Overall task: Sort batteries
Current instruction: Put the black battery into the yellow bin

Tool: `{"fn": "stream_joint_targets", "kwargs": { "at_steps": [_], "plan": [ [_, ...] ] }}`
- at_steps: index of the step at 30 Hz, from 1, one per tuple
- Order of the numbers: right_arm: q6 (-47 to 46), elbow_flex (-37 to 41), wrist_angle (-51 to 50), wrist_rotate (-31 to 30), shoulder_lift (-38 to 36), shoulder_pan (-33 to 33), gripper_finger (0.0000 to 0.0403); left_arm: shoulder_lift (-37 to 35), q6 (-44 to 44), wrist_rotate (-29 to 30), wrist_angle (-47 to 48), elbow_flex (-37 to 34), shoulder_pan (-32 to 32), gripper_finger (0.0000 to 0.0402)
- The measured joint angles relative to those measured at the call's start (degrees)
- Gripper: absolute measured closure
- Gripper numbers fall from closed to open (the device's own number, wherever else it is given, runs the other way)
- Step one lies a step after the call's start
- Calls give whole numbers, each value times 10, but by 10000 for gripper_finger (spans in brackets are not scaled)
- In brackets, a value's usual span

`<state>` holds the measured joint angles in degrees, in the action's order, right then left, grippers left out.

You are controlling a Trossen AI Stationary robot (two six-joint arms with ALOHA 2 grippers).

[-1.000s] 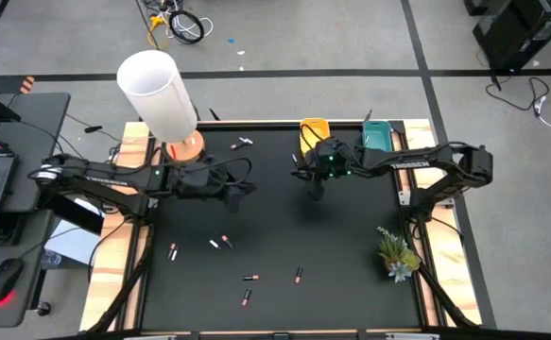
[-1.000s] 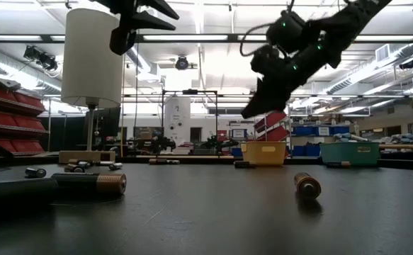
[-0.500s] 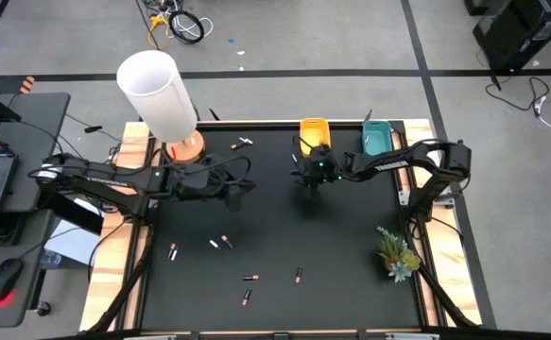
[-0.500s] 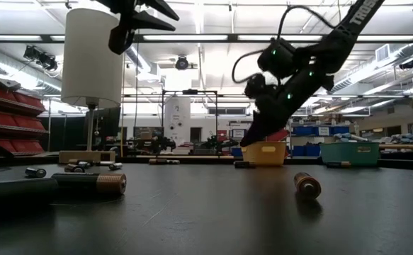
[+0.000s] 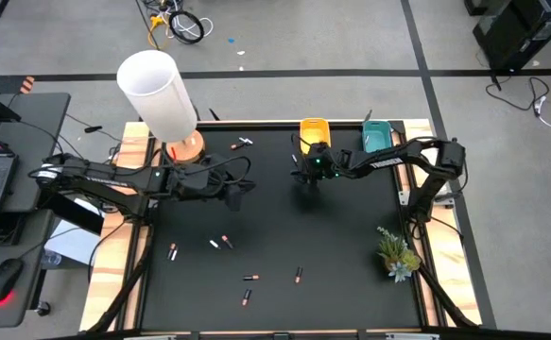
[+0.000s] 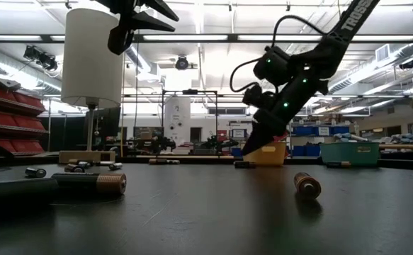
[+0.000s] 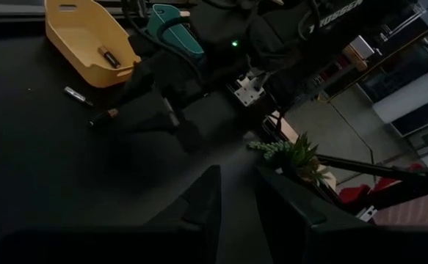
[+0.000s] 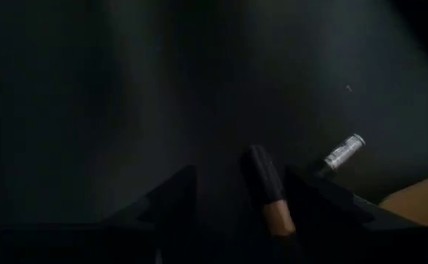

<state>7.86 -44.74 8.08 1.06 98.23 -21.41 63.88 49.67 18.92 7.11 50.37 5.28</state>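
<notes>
Several small batteries lie scattered on the black mat (image 5: 351,236), among them one (image 5: 220,243) in the middle and one (image 5: 298,275) nearer the front. A yellow tray (image 5: 314,131) and a teal tray (image 5: 376,137) stand at the far edge; a battery (image 7: 111,57) lies in the yellow one. My right gripper (image 8: 239,170) is open and low over the mat just in front of the yellow tray. A dark battery with a copper end (image 8: 265,189) lies flat between its fingers. A silver battery (image 8: 343,152) lies just beyond. My left gripper (image 5: 240,194) hangs high, open, holding nothing.
A white lamp (image 5: 157,90) on a wooden base stands at the far left corner. A small plant (image 5: 396,253) sits at the right edge. In the low view a battery (image 6: 307,184) and a longer pair (image 6: 86,184) lie close to the near edge.
My right gripper has come down from well above the mat to just over it, in front of the yellow tray, and has shifted a little toward the table's left edge. The batteries have kept their places.
</notes>
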Motion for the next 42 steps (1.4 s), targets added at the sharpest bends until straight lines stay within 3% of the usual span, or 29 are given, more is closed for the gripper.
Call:
{"fn": "stream_joint_targets", "kwargs": {
  "at_steps": [16, 42],
  "plan": [
    [-6, -19, -47, 15, 30, -23, 219, 0, -1, 9, 0, 0, 0, 305],
    [18, -40, -78, 16, 27, -4, 361, 0, 0, -3, 0, 0, 1, 305]
  ]
}}
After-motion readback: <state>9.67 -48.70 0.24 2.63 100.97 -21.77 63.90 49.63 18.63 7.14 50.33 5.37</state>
